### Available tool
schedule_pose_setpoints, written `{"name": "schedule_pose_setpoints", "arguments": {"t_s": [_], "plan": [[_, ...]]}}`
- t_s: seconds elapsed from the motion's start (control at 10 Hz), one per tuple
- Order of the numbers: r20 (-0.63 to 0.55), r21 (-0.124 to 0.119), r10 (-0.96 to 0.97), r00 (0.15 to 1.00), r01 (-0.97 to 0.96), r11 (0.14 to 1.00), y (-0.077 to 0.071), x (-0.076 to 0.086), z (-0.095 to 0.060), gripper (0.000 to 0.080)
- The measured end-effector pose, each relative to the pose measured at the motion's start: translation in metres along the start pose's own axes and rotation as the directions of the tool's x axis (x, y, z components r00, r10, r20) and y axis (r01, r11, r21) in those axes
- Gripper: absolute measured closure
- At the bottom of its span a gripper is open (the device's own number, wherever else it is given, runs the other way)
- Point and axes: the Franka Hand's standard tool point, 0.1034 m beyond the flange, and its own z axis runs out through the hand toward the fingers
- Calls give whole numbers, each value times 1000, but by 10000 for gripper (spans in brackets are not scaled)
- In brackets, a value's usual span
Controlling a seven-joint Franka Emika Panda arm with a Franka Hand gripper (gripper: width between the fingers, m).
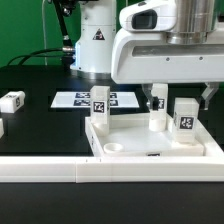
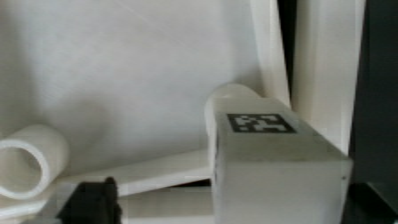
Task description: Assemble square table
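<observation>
**Jaws apart over the slab's near right corner, legs upright**

I see a black table (image 1: 30,130) with a green backdrop behind it. I read clock directions in the exterior view, with 12 away from the camera.

The square table slab (image 1: 128,150) lies flat, rim up, its near edge parallel to the long white border rail (image 1: 60,170), which sits just beside it at 6 o'clock. The marker board (image 1: 72,100) lies flat at about 10 o'clock from the slab.

The gripper (image 1: 179,95) hangs over the slab's near right corner with its jaws apart. The right leg (image 1: 186,120), at 4 o'clock on the slab, stands between them, and I can't tell whether either pad touches it.

The middle leg (image 1: 158,115) stands at 12 and the left leg (image 1: 100,108) at 10. All three are upright, long axis vertical. A loose leg (image 1: 12,100) sits well apart at 9 o'clock.

The wrist view shows one dark finger (image 2: 89,195) near a round corner socket (image 2: 25,160), and a tag (image 2: 263,123) on a leg's side faces the camera.
</observation>
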Motion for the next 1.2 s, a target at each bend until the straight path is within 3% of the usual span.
{"name": "schedule_pose_setpoints", "arguments": {"t_s": [0.1,0.2,0.3,0.6,0.9,1.1,1.2], "plan": [[0,0,0,1000,0,1000,0,0,0,241],[0,0,0,1000,0,1000,0,0,0,442],[0,0,0,1000,0,1000,0,0,0,504],[0,0,33,999,-33,999,-1,0,0,504],[0,10,234,972,-234,972,-3,0,1,504],[-8,52,503,864,-502,864,-7,-1,2,504],[5,62,617,787,-616,785,-12,-2,3,505]]}}
